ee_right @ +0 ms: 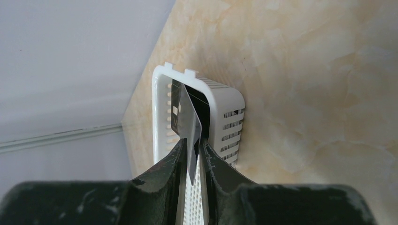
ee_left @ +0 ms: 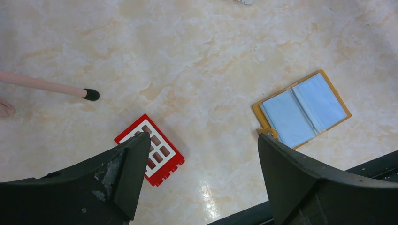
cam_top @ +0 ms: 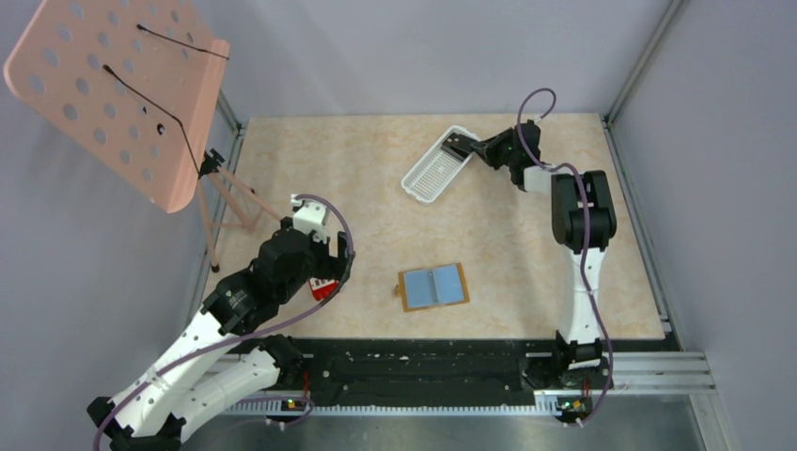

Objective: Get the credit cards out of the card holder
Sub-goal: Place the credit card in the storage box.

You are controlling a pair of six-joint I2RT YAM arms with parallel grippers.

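Note:
The card holder (cam_top: 433, 287) lies open and flat on the table, tan rim, two blue-grey inner panels, tab at its left. It also shows in the left wrist view (ee_left: 302, 108). My left gripper (cam_top: 338, 268) is open and empty, hovering left of the holder; in its own view (ee_left: 201, 140) its jaws stand wide apart above the table. My right gripper (cam_top: 474, 147) is at the back, shut on a thin grey credit card (ee_right: 190, 122) held edge-on over the white slotted tray (ee_right: 230, 117). Its fingertips (ee_right: 180, 145) pinch the card's lower part.
A red and white plastic piece with a grid of openings lies on the table under my left finger, also in the top view (cam_top: 324, 287). The white tray (cam_top: 428, 174) sits at the back middle. A pink perforated stand (cam_top: 113, 94) rises at the left, its foot (ee_left: 89, 94) on the table.

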